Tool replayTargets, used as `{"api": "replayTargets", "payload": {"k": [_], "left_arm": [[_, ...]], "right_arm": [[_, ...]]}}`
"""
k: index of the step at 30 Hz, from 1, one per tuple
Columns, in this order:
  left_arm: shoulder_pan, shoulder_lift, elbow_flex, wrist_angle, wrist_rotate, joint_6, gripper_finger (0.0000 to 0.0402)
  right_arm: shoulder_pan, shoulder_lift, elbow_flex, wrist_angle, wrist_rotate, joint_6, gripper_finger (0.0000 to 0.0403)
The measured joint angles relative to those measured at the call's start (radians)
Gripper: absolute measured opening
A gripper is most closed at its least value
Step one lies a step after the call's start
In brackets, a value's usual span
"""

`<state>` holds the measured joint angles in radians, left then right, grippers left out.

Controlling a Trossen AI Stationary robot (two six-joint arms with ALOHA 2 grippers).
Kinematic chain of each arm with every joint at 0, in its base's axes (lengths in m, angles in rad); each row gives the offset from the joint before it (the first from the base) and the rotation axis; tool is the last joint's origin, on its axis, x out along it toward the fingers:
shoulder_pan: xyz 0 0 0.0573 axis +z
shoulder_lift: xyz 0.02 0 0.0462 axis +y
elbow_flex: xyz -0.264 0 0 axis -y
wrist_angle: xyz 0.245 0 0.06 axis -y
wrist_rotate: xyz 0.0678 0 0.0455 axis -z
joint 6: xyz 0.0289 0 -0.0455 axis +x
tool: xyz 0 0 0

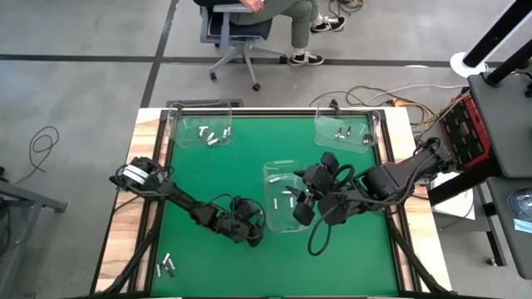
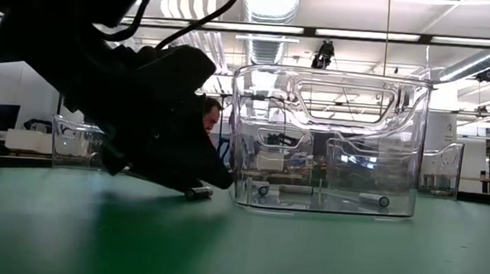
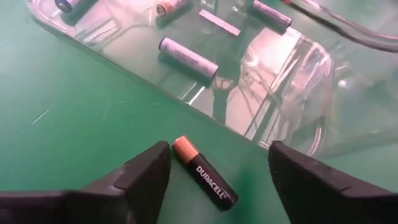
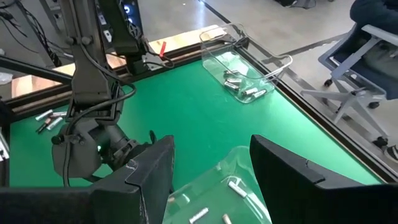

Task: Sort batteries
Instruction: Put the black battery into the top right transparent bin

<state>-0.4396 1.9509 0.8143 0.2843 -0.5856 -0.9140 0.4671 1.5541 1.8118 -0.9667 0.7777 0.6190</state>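
Left gripper point(image 3: 214, 171) fingers spread wide, straddling a Duracell battery point(image 3: 203, 181) untouched.

One camera looks straight down on the whole bench point(image 1: 216, 183); another sits level at its surface; both wrist cameras, close in, share the middle bin point(image 3: 292, 81).

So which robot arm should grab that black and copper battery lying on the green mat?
The left arm. Its open fingers already sit either side of the Duracell battery, lying just outside the middle clear bin. The right gripper hangs over that bin instead, fingers open.
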Motion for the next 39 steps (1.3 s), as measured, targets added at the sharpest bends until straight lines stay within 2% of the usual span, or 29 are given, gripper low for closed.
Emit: {"api": "replayTargets", "payload": {"k": [3, 7, 11, 12, 16, 21, 25, 29, 34, 39], "left_arm": [[0.002, -0.002, 0.0, -0.023, 0.015, -0.011, 0.0206], [0.009, -0.009, -0.001, -0.086, 0.027, -0.049, 0.0119], [0.019, -0.014, -0.006, -0.115, 0.061, -0.053, 0.0028], [0.02, -0.021, -0.006, -0.122, 0.082, -0.056, 0.0017], [0.022, -0.072, -0.018, -0.176, 0.131, -0.065, 0.0026], [0.025, -0.227, -0.042, -0.339, 0.185, -0.031, 0.0016], [0.027, -0.413, -0.039, -0.447, 0.148, -0.008, 0.0006], [0.035, -0.587, -0.046, -0.479, 0.11, 0.075, 0.0006], [0.087, -0.749, -0.043, -0.371, 0.097, 0.184, 0.0006], [0.175, -0.826, -0.042, -0.145, 0.14, 0.291, 0.0006]], "right_arm": [[0.0, -0.007, 0.0, -0.009, -0.001, -0.001, 0.0203], [0.002, -0.032, 0.0, -0.047, -0.003, -0.007, 0.0203], [0.004, -0.073, 0.0, -0.154, -0.003, 0.029, 0.0203], [0.004, -0.082, 0.0, -0.186, -0.003, 0.05, 0.0203], [0.004, -0.122, 0.0, -0.265, 0.0, 0.115, 0.0203], [0.004, -0.134, 0.0, -0.273, 0.0, 0.116, 0.0203], [0.005, -0.11, 0.0, -0.312, 0.0, 0.086, 0.0203], [0.006, -0.083, -0.007, -0.315, -0.001, 0.03, 0.0203], [-0.015, -0.07, -0.01, -0.235, 0.001, -0.057, 0.0203], [-0.047, -0.073, -0.054, -0.069, 0.011, -0.223, 0.0203]]}}
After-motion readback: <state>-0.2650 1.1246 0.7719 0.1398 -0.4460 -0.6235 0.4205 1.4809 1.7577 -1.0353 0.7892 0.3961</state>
